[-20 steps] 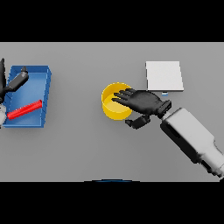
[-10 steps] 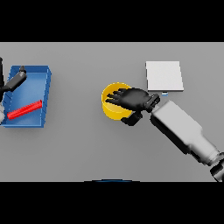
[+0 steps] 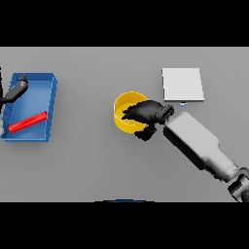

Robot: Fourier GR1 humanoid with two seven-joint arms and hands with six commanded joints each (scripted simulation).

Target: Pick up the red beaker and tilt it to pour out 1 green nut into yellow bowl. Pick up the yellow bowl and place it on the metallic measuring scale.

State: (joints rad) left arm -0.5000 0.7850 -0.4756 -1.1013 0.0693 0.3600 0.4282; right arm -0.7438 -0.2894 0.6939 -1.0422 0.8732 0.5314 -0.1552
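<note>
Our yellow bowl (image 3: 125,113) sits at the centre of the frame on the grey table (image 3: 92,160), just left of the metallic measuring scale (image 3: 182,84), which lies flat at upper right. Our right hand (image 3: 146,113) covers the bowl's right rim, fingers curled over it; whether they truly pinch the wall we cannot tell. We judge the bowl pick-up to be in hand. Next we need a firm hold, a lift, then a short carry up and right onto the scale. At far left, a red beaker (image 3: 27,122) lies in the blue tray (image 3: 51,92), and our left hand (image 3: 14,91) shows at the tray's upper left corner.
</note>
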